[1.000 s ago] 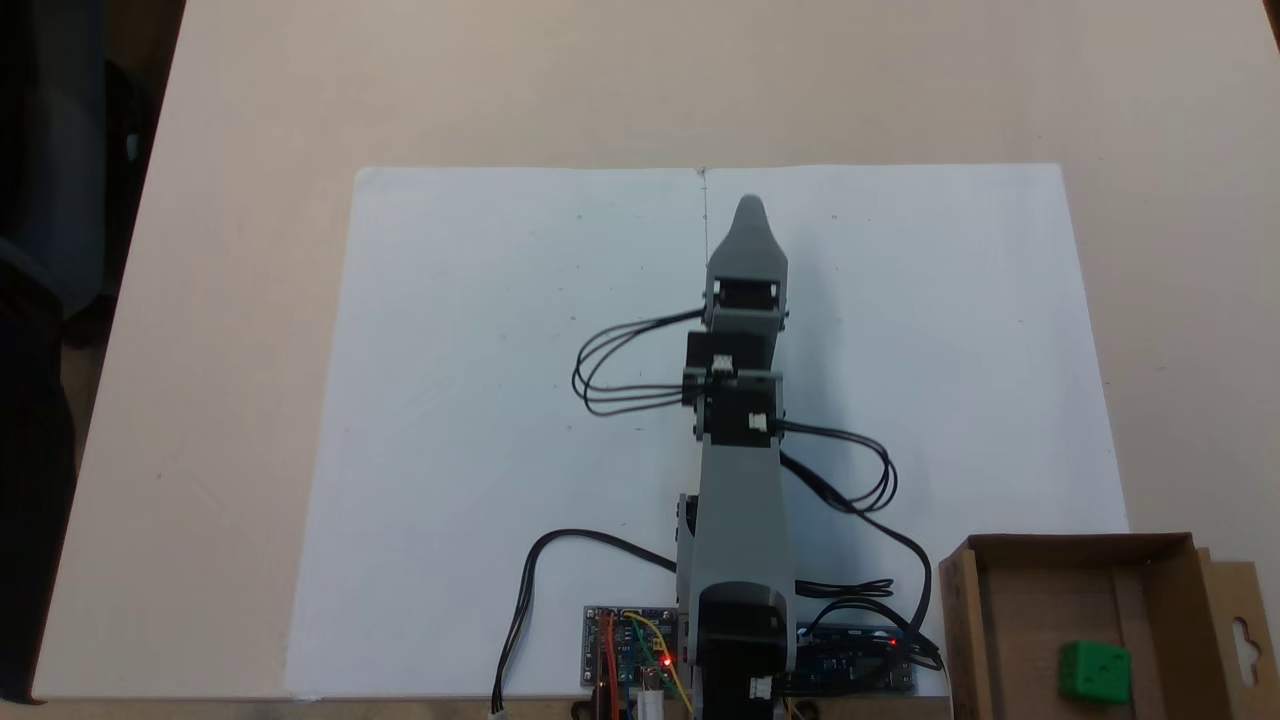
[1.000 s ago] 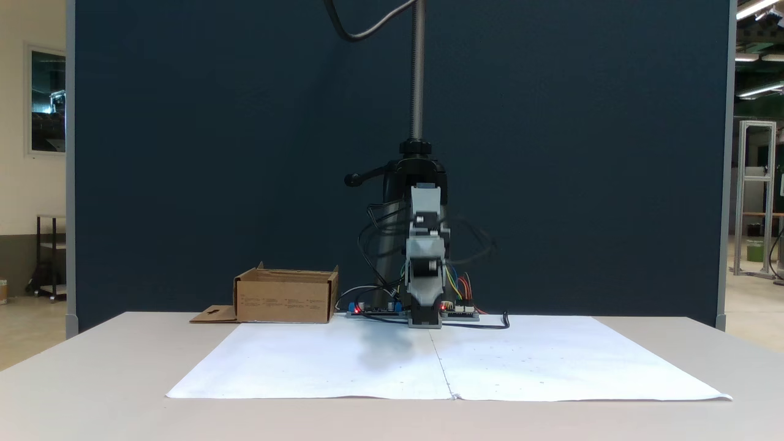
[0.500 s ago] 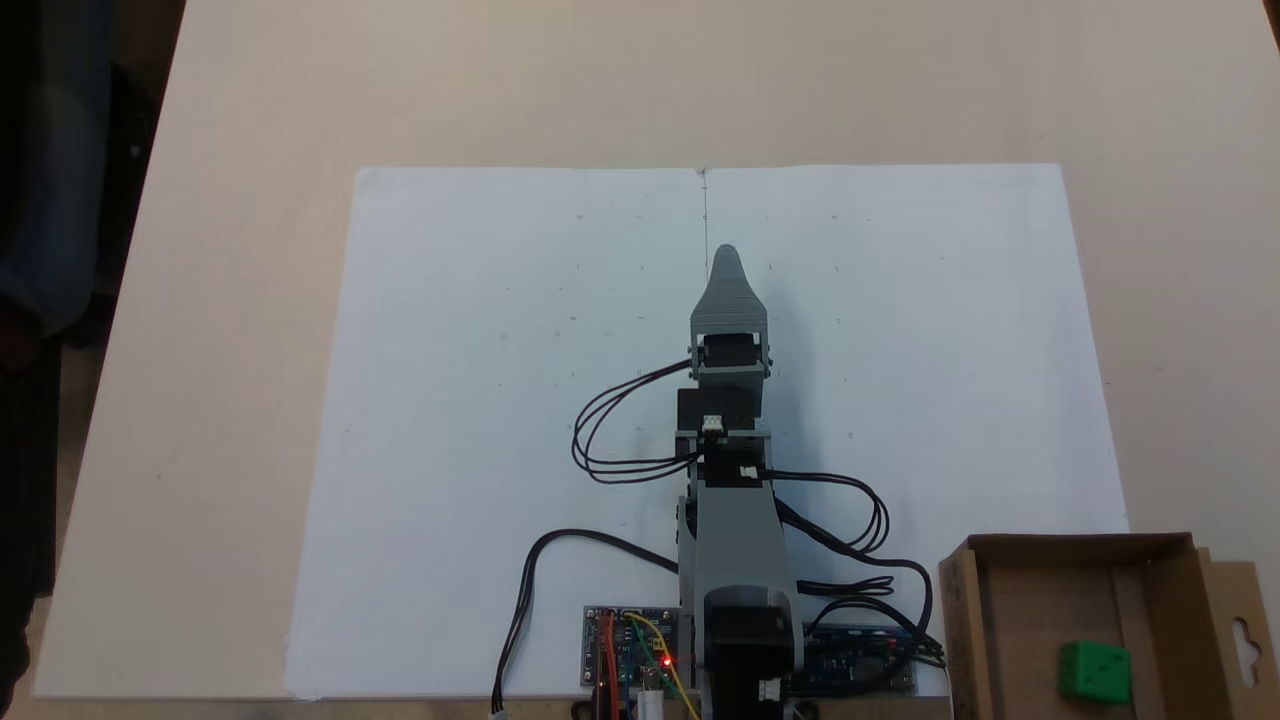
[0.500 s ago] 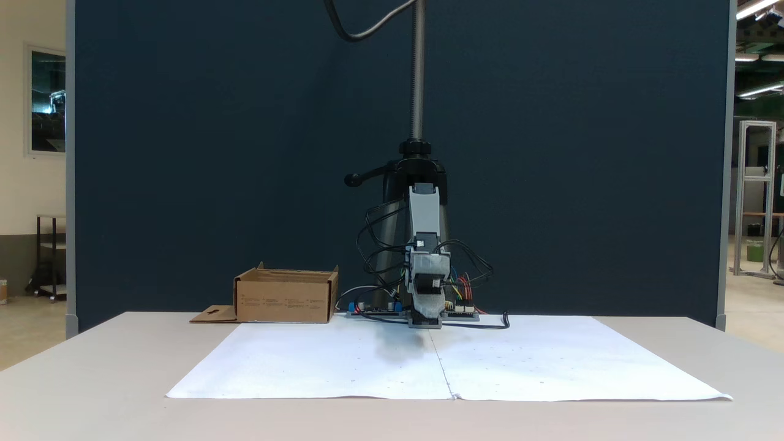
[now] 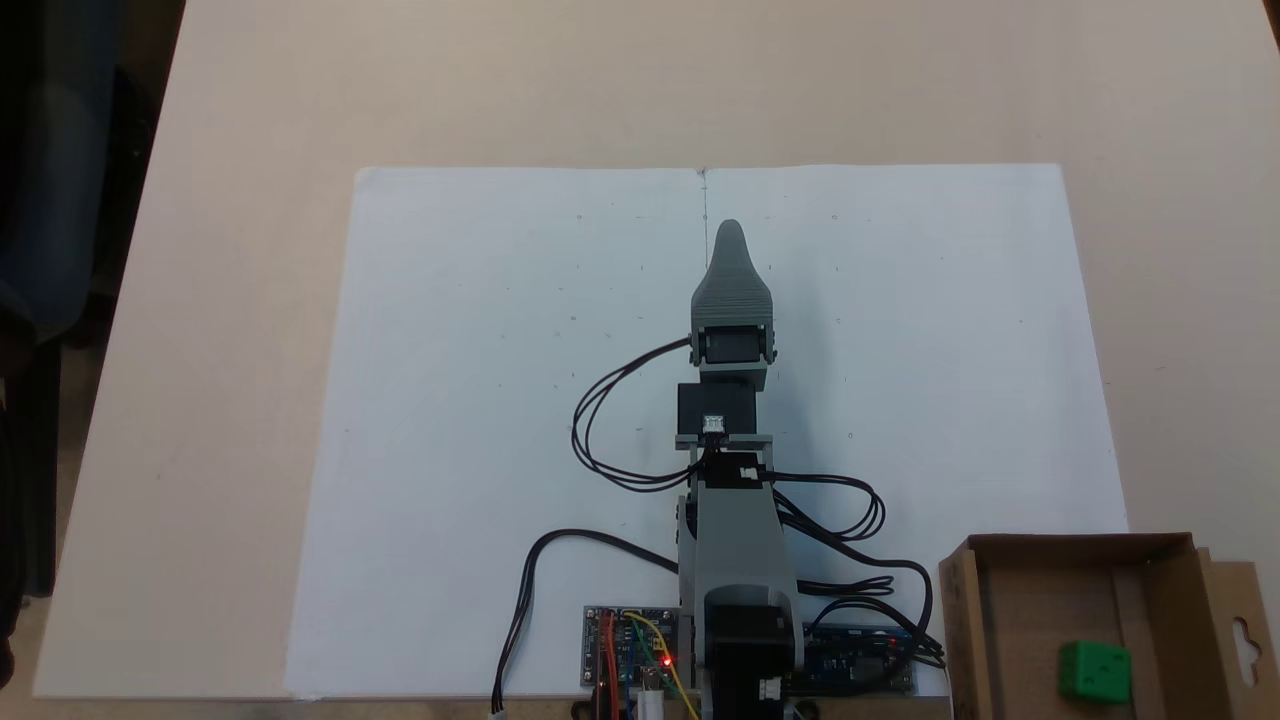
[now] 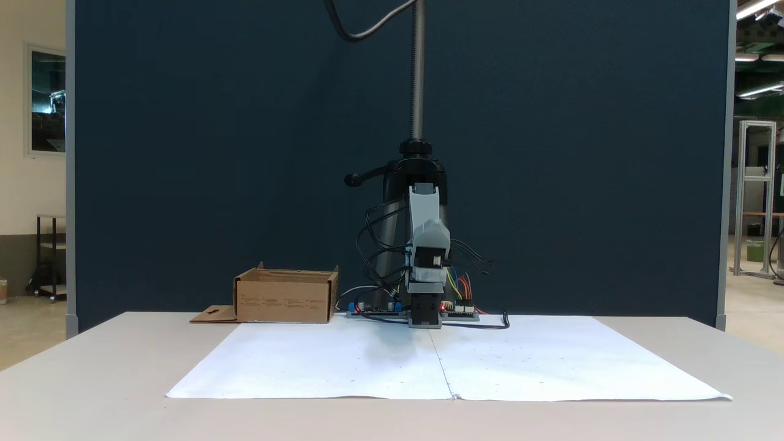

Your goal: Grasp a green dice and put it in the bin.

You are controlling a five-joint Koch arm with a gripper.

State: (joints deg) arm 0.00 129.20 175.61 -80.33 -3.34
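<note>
Matt brown cardboard for the bin (image 5: 1082,548), raw and slightly fibrous at the cut edges, faint print along its front wall (image 6: 285,301). Smooth bright green plastic on the green dice (image 5: 1095,671), mildly shiny. Matt grey plastic with fine layered ridges on the gripper (image 5: 730,232); black plastic motor housings (image 5: 716,409) behind it. Thin white paper sheets (image 5: 480,380), flat and matt, over a smooth beige laminate table (image 5: 640,80). Dark blue cloth-like panel (image 6: 551,153); threaded metal pole (image 6: 418,67), dull sheen

In a fixed view, the small green plastic dice (image 5: 1095,671) lies in the brown cardboard bin (image 5: 963,620), right of the grey arm's tool (image 5: 729,232), apparently above white paper (image 5: 480,380).
</note>
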